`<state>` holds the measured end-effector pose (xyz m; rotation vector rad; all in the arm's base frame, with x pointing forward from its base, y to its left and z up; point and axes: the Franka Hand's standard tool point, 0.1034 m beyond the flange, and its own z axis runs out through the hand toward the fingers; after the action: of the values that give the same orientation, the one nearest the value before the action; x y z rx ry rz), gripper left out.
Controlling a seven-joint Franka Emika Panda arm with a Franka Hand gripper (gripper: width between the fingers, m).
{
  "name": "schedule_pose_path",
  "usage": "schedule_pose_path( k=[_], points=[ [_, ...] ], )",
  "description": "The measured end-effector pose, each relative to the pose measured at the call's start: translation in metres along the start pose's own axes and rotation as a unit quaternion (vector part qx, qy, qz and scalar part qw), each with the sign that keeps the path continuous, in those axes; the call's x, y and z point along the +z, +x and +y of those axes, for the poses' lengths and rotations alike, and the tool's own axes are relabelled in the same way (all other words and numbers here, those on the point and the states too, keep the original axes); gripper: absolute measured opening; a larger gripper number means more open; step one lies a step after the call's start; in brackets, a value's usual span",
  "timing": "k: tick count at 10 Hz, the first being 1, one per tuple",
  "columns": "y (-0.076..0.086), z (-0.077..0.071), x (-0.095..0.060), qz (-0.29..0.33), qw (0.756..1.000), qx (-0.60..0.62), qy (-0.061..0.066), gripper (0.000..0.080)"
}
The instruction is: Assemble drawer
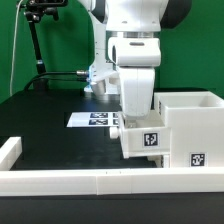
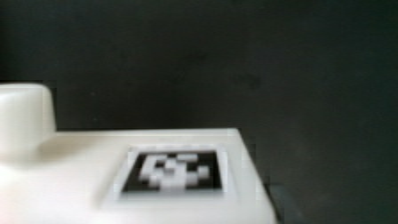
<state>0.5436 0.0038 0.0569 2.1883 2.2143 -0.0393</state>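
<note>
A small white tray (image 1: 143,142) with a black-and-white tag stands against the tall white casing (image 1: 190,125) at the exterior view's right. My gripper (image 1: 137,118) comes straight down onto the tray's top, and its fingers are partly hidden inside the open tray. In the wrist view the tray's white face (image 2: 80,165) with its blurred tag (image 2: 175,170) fills the near part very close up. A rounded white knob (image 2: 22,120) stands up beside it. No fingers show there. A second tray is not in view.
The marker board (image 1: 92,119) lies flat on the black table behind the tray. Low white rim walls run along the front (image 1: 90,182) and at the exterior view's left (image 1: 10,150). A black camera stand (image 1: 38,40) stands at the back left.
</note>
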Motion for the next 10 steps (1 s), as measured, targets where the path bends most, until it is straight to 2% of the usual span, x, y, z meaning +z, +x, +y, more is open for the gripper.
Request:
schedule_pose_path(
  k=[1,2,3,4,5,6,7,8,9,10],
  points=[
    [-0.001,0.0,-0.012,-0.004,1.0,0.0,0.004,0.0261],
    [-0.003,0.002,-0.023,-0.007,1.0,0.0,0.003,0.0261],
    [-0.006,0.002,-0.03,-0.01,1.0,0.002,0.007,0.0469],
    [-0.011,0.002,-0.038,-0.014,1.0,0.001,0.012,0.0469],
    [-0.019,0.003,-0.047,-0.018,1.0,-0.001,0.015,0.0609],
    [-0.03,0.008,-0.056,-0.021,1.0,-0.006,0.014,0.0609],
    [-0.043,0.005,-0.054,-0.022,1.0,-0.015,0.017,0.0642],
    [-0.059,0.002,-0.049,-0.022,0.999,-0.027,0.022,0.0642],
    [-0.068,-0.001,-0.044,-0.021,0.999,-0.029,0.027,0.0648],
    [-0.066,0.0,-0.045,-0.021,0.999,-0.029,0.027,0.0649]
  ],
)
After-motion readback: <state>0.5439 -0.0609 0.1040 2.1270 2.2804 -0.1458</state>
